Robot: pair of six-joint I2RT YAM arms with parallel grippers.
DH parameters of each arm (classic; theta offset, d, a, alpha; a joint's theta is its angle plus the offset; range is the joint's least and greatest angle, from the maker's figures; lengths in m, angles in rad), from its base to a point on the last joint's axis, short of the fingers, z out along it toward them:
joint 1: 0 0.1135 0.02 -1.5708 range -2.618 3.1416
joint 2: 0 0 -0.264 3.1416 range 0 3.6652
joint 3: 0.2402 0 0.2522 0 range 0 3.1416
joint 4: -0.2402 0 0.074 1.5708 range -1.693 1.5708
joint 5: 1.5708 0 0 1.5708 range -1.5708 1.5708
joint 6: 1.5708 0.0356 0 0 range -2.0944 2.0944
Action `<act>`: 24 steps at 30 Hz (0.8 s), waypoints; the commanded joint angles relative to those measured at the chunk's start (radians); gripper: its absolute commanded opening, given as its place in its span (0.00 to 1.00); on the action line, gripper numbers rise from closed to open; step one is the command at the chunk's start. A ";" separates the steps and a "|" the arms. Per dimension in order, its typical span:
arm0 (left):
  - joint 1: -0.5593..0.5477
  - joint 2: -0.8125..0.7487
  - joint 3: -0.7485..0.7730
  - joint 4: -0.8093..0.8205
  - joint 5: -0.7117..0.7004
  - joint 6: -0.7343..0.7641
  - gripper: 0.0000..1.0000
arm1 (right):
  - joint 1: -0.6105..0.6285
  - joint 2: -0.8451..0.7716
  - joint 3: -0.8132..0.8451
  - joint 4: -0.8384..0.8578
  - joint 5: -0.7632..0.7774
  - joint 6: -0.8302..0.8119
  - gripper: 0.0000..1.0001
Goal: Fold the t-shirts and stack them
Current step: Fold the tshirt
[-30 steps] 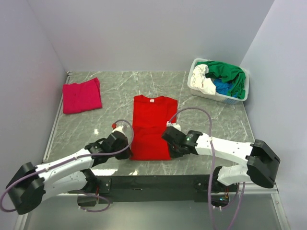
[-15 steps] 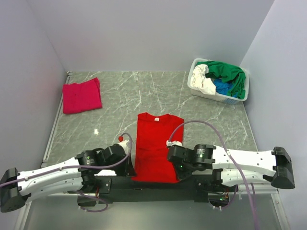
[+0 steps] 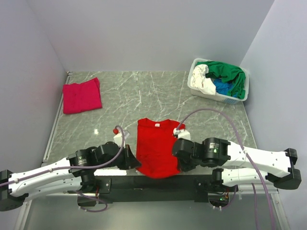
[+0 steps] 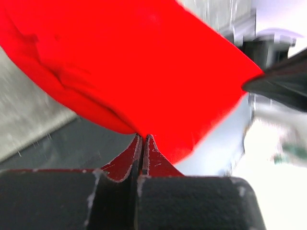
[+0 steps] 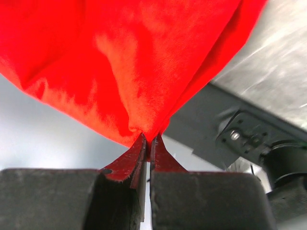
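marble table point(image 3: 158, 91), red t-shirt point(image 3: 156, 148) lower corners hidden

Nothing can be read anywhere; the white neck tag point(image 3: 157, 124), at twelve o'clock on the red shirt point(image 3: 154, 151), is too small.

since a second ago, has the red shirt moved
Yes. The red shirt has been lifted off the table: it now hangs between the two grippers.
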 commanded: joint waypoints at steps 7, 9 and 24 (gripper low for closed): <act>-0.005 0.156 0.107 0.161 -0.377 0.037 0.01 | -0.258 0.015 0.091 0.032 0.261 -0.090 0.00; -0.003 0.197 0.127 0.161 -0.450 0.046 0.01 | -0.286 0.025 0.094 0.061 0.267 -0.115 0.00; 0.136 0.366 0.187 0.311 -0.439 0.201 0.01 | -0.473 0.151 0.115 0.205 0.255 -0.291 0.00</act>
